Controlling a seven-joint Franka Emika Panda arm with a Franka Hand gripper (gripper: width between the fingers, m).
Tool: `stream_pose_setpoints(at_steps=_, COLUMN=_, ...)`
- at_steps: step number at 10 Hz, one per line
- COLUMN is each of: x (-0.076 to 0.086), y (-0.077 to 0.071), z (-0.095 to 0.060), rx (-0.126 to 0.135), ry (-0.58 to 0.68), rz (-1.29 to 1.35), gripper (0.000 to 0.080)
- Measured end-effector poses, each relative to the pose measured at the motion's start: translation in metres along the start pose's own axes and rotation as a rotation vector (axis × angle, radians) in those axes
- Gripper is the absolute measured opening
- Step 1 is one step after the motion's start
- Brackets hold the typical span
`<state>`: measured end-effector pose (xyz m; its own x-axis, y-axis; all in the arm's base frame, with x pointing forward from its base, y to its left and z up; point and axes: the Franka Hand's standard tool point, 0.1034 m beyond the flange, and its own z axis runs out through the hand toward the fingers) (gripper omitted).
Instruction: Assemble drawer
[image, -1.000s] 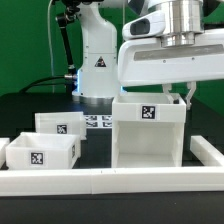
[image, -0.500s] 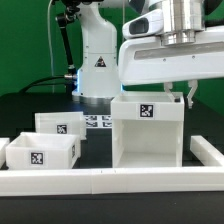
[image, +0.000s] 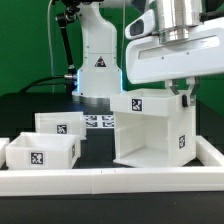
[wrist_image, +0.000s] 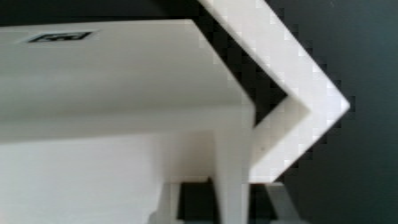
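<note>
The large white drawer casing (image: 150, 130) stands at the exterior view's right, turned and slightly tilted, with tags showing on two faces. My gripper (image: 183, 95) comes down on its upper right edge and is shut on the casing's wall. In the wrist view the casing (wrist_image: 125, 110) fills the frame, and my gripper (wrist_image: 231, 205) has its dark fingers (wrist_image: 192, 202) on either side of the thin white wall. Two smaller tagged trays (image: 62, 124) (image: 40, 153) sit on the table at the exterior view's left, apart from the casing.
A long low white border rail (image: 100, 182) runs along the front and turns back at the right (image: 208, 150), close to the casing. The marker board (image: 98, 121) lies behind the trays. The arm's base (image: 98, 60) stands at the back.
The casing has turned and tilted in my grip, so a second tagged side now faces the camera. The gripper and wrist shifted slightly up. The trays have not moved.
</note>
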<state>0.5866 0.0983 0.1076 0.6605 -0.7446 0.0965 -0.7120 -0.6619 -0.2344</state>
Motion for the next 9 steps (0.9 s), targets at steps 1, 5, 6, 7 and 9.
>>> stream_pose_setpoints(at_steps=1, x=0.0, y=0.0, z=0.0, rx=0.001, ry=-0.001, rz=0.009, gripper=0.0039)
stream_pose_setpoints(at_steps=5, x=-0.001, y=-0.006, z=-0.003, rx=0.026, ry=-0.017, rz=0.209, gripper=0.0041)
stream_pose_setpoints(at_steps=6, x=0.004, y=-0.005, z=-0.004, rx=0.036, ry=-0.025, rz=0.281, gripper=0.0041)
stream_pose_setpoints(at_steps=7, x=0.01, y=-0.005, z=-0.005, rx=0.038, ry=-0.036, rz=0.336, gripper=0.0041)
stream_pose_setpoints(at_steps=9, x=0.019, y=-0.01, z=-0.001, rx=0.045, ry=-0.055, rz=0.54, gripper=0.0041)
